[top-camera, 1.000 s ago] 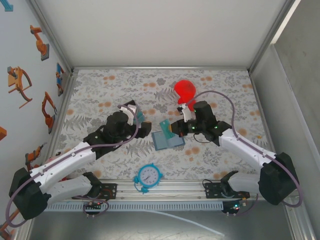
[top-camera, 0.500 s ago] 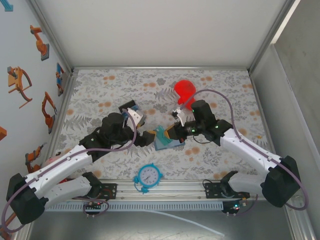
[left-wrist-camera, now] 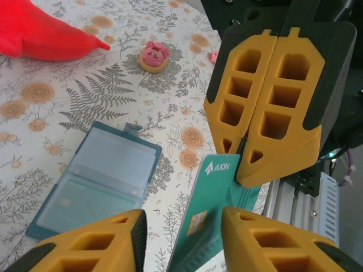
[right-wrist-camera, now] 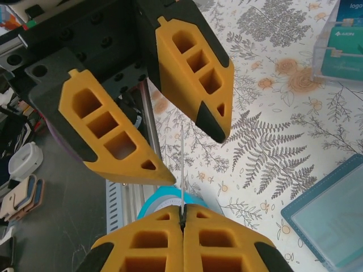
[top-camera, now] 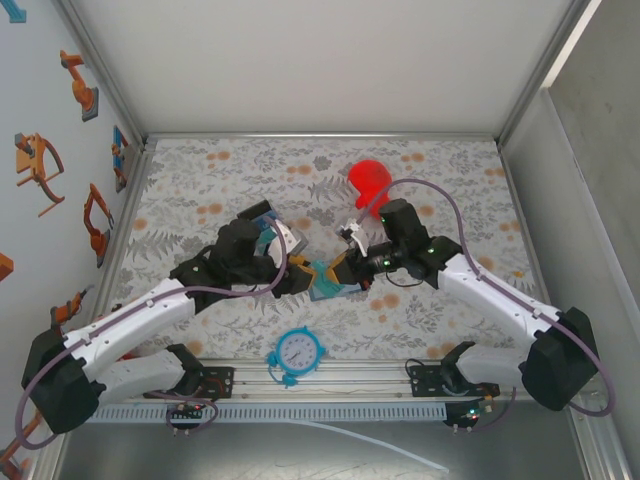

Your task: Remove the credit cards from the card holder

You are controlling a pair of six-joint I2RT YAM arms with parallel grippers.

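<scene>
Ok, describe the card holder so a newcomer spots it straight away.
On the floral table, look at the middle, beyond the round blue clock at the near edge. The card holder lies flat and open, slate-blue with paler pockets inside. Unlike the teal card beside it, it is on the cloth, not pinched aloft in the right fingers.

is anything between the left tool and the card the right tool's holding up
Nothing visible. The teal card, pinched upright in the right tool, stands between the left tool's fingers, with open gaps on both sides. The card holder lies open on the table, off to one side.
</scene>
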